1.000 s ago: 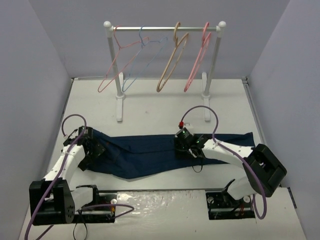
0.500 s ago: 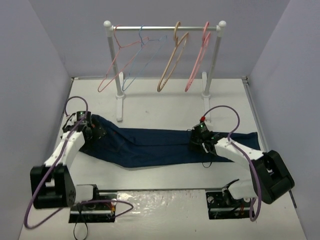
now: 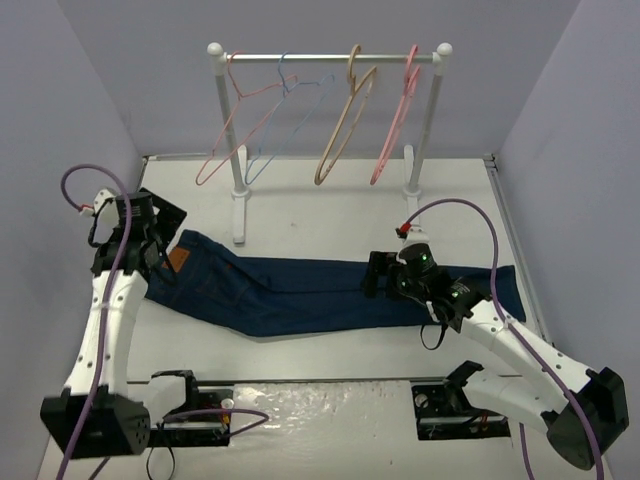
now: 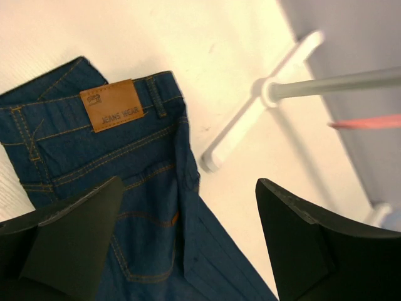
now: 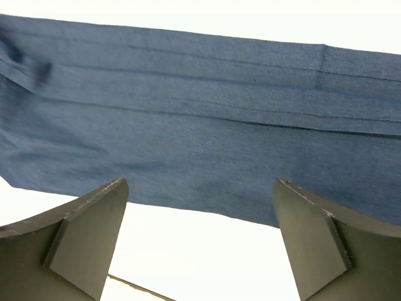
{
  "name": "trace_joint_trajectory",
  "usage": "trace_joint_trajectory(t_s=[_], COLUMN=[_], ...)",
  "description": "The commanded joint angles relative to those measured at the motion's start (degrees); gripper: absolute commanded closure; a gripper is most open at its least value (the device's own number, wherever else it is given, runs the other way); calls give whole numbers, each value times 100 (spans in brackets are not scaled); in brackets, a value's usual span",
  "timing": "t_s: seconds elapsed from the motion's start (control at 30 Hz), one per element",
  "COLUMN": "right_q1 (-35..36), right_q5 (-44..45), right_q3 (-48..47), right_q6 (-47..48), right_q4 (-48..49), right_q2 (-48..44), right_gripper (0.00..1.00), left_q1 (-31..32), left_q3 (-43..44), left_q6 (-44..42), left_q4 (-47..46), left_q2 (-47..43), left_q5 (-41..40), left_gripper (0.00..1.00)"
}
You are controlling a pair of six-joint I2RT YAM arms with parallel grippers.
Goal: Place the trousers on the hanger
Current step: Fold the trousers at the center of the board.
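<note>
You have not got far. The trousers point(image 3: 320, 290) lie flat on the white table point(image 3: 320, 205), stretched across the middle of the top view, waistband and tan label at the left, leg ends at the right. The hanger point(image 3: 342, 130) hangs on the rail point(image 3: 330, 57) at the upper centre, well apart from the cloth, between a light-blue hanger point(image 3: 272, 130) and a pink hanger point(image 3: 392, 125).

Your left gripper point(image 4: 188, 207) hovers over the waistband with its fingers wide apart, gripping nothing. Your right gripper point(image 5: 199, 207) sits above the legs, fingers likewise spread and empty.

By my reading the whole job is left: fetching the hanger, folding the legs over its bar, hanging it back.

The table is matte white and bare around the garment. Plain grey walls point(image 3: 90, 120) close in on the left, right and back.
</note>
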State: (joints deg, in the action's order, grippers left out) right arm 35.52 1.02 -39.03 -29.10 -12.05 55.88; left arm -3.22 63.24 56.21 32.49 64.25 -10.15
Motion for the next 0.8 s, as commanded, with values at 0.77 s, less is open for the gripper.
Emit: trace_joint_trajectory(t_s=[0.77], right_q1=[25], right_q5=[601], right_q3=[-466], right_q6=[467], right_q4=[-719], right_q2=[-693], right_gripper=[0], left_q1=[-135], left_q3=[4100], left_q6=[812], left_q4=[1647], left_q2=[5316], left_q5=[-224], left_gripper=[15])
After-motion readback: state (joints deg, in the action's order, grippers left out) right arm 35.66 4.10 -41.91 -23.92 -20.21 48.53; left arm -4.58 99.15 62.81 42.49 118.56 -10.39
